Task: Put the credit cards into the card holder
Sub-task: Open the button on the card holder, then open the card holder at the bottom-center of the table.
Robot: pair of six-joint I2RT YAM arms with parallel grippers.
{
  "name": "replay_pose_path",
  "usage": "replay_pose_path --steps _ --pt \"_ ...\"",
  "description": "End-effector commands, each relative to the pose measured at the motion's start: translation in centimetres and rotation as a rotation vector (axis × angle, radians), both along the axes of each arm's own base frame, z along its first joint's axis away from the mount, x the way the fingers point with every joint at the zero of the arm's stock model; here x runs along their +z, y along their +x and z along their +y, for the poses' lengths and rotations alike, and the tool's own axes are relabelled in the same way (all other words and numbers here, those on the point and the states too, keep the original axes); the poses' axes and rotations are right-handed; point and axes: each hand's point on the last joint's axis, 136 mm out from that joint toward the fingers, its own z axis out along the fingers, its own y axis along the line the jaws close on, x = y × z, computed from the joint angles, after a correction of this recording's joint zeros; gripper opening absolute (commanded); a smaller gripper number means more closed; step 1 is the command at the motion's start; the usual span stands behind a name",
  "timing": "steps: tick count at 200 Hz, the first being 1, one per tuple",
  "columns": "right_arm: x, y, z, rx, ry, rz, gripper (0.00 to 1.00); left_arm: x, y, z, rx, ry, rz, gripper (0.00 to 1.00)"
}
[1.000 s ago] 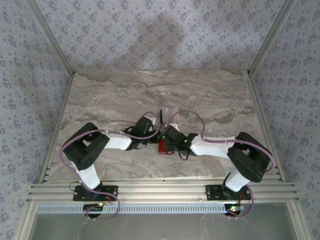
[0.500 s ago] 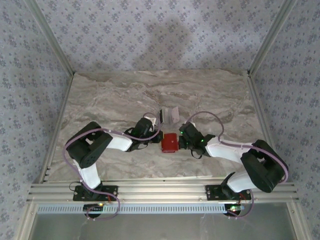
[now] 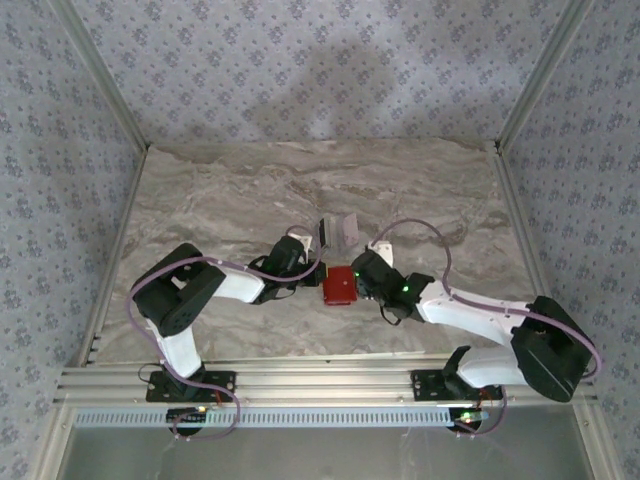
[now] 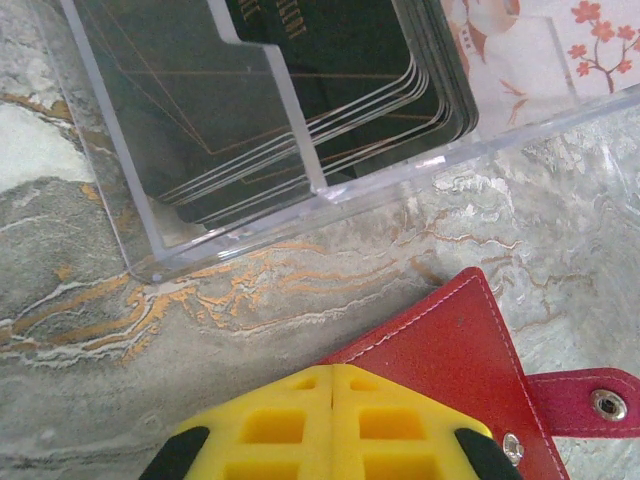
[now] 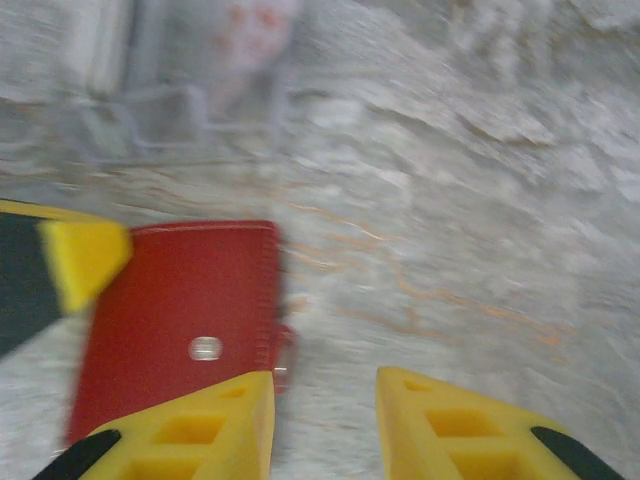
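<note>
The right gripper (image 5: 322,388) has backed off the small red folding wallet (image 3: 339,286), jaws parted and empty. The left gripper (image 4: 332,385) is pressed together. The wallet lies folded, so the thin dark cards (image 4: 330,60) are not yet loaded.

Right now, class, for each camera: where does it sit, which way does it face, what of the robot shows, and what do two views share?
Top external: above and behind the bases, looking down on the table; both arms whole.
Left wrist: on the left arm, facing down at the clear box of dark cards; left gripper shut, at bottom.
Right wrist: blurred, facing low across the table; right gripper open.
Shared: both wrist views catch the card holder.
</note>
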Motion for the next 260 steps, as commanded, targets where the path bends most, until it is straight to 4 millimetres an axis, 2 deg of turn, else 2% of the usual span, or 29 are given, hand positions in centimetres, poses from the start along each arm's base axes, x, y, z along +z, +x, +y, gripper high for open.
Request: replay_pose_path --steps 1,18,34,59,91,120,172,191,260 --pt "1.2 -0.8 3.0 0.128 0.049 0.015 0.34 -6.7 -3.4 4.0 0.024 0.213 0.181 0.0" --pt "1.3 -1.5 5.9 0.229 0.123 0.049 0.37 -6.7 -3.4 3.8 0.021 0.211 0.181 0.0" --pt "0.7 -1.3 6.8 0.251 0.126 0.072 0.4 -6.7 -3.5 3.7 0.021 0.209 0.182 0.0" --pt "-1.3 -0.1 6.6 0.228 0.131 0.118 0.43 -6.6 -3.6 3.8 0.02 0.211 0.182 0.0" --pt "-4.2 1.2 4.2 0.142 0.083 0.167 0.46 -6.6 -3.6 3.9 0.022 0.217 0.177 0.0" --pt "-5.5 1.4 2.7 0.084 0.078 0.19 0.5 -6.7 -3.6 4.1 0.025 0.22 0.178 0.0" --pt "-6.2 0.7 4.5 0.153 0.158 0.243 0.53 -7.4 -3.9 4.1 0.023 0.22 0.191 0.0" --pt "-5.9 0.7 5.3 0.18 0.197 0.245 0.5 -7.7 -4.1 4.2 0.027 0.221 0.195 0.0" --pt "-3.6 1.1 5.3 0.177 0.203 0.187 0.22 -10.0 -5.0 4.7 0.051 0.24 0.218 0.0"
